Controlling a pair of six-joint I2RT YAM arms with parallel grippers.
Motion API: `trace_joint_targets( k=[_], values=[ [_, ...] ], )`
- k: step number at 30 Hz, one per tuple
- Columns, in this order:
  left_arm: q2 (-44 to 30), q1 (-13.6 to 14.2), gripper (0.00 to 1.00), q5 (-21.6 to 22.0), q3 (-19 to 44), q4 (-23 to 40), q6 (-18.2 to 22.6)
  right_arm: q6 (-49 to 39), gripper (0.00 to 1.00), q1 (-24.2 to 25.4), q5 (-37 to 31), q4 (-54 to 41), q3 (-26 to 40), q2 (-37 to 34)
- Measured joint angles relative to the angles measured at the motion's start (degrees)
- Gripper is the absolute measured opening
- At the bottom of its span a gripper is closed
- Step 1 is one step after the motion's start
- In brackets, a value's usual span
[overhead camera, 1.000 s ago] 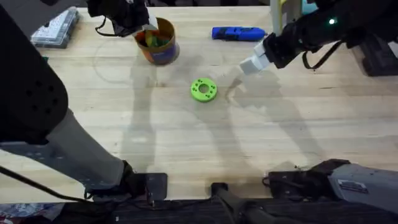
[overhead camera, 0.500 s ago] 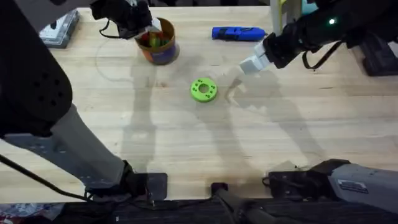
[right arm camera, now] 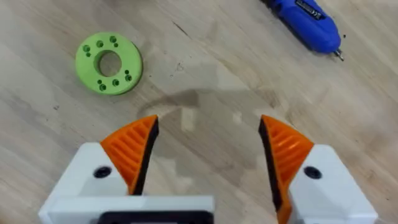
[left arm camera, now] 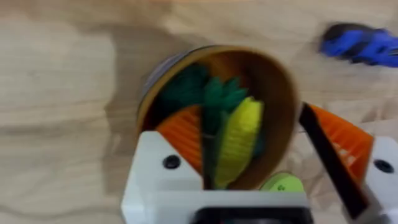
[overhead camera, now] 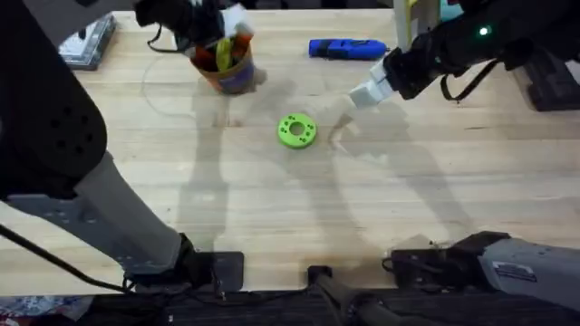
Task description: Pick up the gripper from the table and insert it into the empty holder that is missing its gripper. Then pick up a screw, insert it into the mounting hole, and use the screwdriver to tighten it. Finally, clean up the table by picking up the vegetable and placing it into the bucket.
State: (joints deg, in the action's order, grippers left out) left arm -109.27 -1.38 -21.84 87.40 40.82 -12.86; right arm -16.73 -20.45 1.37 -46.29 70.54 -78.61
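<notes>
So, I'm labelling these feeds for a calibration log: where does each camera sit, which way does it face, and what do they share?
Overhead: above the arm bases, looking down and forward over the pale wooden table; both arms show.
Left wrist: on the left arm, looking into the tilted orange-brown round bucket holding the yellow ribbed vegetable; left gripper straddles its wall.
Right wrist: on the right arm, looking down at bare wood; right gripper jaws open.
Shared: all three show the bright-blue pen-shaped screwdriver and the flat lime-green ring.
</notes>
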Motion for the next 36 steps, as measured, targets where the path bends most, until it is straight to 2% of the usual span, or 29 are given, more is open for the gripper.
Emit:
trace_joint_targets(
  k=[2,13,18,23,27,31,36],
  values=[
    [0.2,0.5,0.982,0.4,0.6,0.3,0.2,0.0,0.969,0.0,0.0,0.0,0.0,0.0],
    [-1.3,0.3,0.986,1.1,0.6,0.6,0.5,0.0,0.969,0.0,0.0,-0.1,0.0,0.0],
    [-1.6,0.3,0.986,0.8,4.7,3.8,1.4,0.0,0.969,0.0,0.0,-0.1,0.0,0.0],
    [-1.1,0.1,0.986,1.0,12.6,12.3,4.3,0.0,0.969,0.0,0.0,-0.1,0.0,0.0],
    [1.3,0.0,0.986,2.6,17.6,22.0,7.5,0.0,0.969,0.0,0.0,-0.4,0.0,0.0],
    [7.1,0.0,0.986,7.3,18.7,30.9,9.5,0.0,0.969,0.0,0.0,-1.5,0.0,0.0],
    [16.0,0.2,0.986,12.3,17.6,35.0,11.0,0.0,0.969,0.0,0.0,-1.8,0.0,0.0]
  ],
)
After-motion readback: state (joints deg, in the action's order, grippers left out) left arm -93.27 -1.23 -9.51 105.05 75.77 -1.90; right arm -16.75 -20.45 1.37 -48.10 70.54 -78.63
